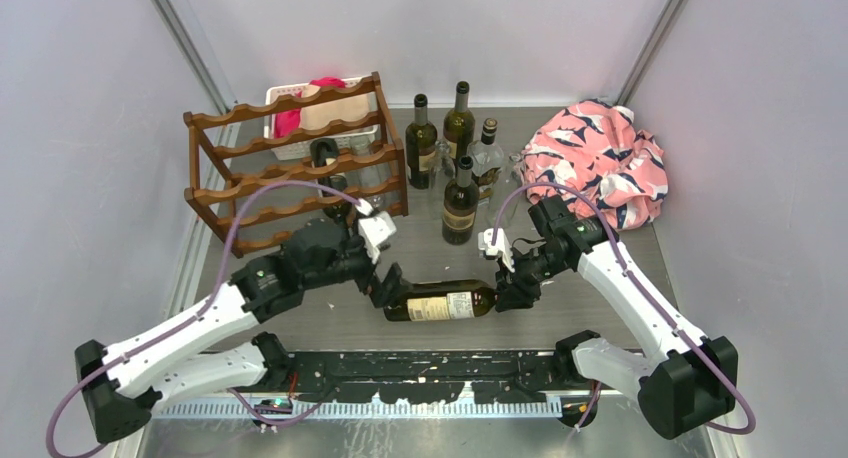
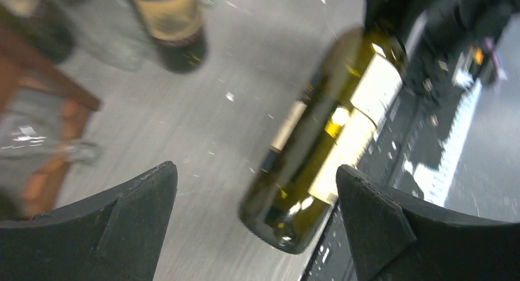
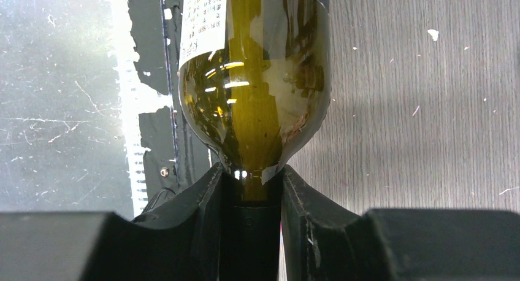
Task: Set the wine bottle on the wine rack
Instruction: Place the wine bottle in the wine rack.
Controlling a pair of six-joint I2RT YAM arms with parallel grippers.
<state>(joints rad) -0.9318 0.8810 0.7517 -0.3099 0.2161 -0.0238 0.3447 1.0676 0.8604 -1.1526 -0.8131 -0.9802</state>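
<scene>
Scuffed grey table (image 1: 330, 323), pale walls (image 1: 90, 98). The wine bottle (image 1: 440, 303) lies ahead of the left jaws, wide open and empty; right jaws clamp its neck.

wine bottle (image 1: 440, 303) neck hidden, inside right claw (image 1: 511, 292)

The right pincer (image 3: 251, 186) clamps the neck of an olive-green wine bottle (image 3: 257, 78), its black jaws pressed against either side just below the shoulder. The bottle's body stretches away up the frame, a pale printed label (image 3: 205, 17) on its left flank. To its right lies the grey wood-grain worktop (image 3: 417, 109), flecked with white; to its left, a scuffed black strip (image 3: 150, 60).
</scene>
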